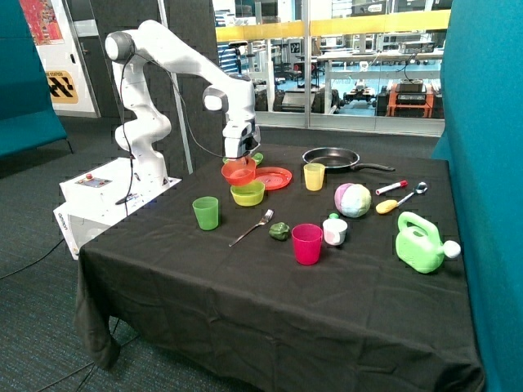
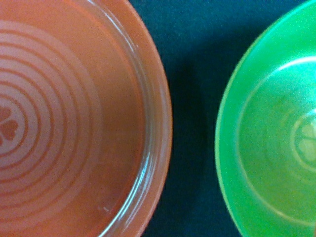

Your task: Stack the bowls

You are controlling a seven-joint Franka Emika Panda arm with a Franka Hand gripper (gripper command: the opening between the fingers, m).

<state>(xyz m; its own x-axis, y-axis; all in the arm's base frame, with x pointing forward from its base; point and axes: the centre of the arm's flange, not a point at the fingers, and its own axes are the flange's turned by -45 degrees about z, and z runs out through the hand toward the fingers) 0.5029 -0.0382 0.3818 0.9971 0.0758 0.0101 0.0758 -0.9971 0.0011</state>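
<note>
Translucent orange plastic, round and shallow: the orange bowl (image 1: pixel 239 172) hangs gripped in the pincer (image 1: pixel 239 159), lifted just above the yellow bowl (image 1: pixel 248 193) on the black cloth of the tabletop (image 1: pixel 270 286). Behind the arm, a sliver of the green plate (image 1: pixel 257 157) shows. The wrist view shows an orange dish (image 2: pixel 64 123) with moulded concentric rings beside a glossy green dish (image 2: pixel 271 143), apart.
</note>
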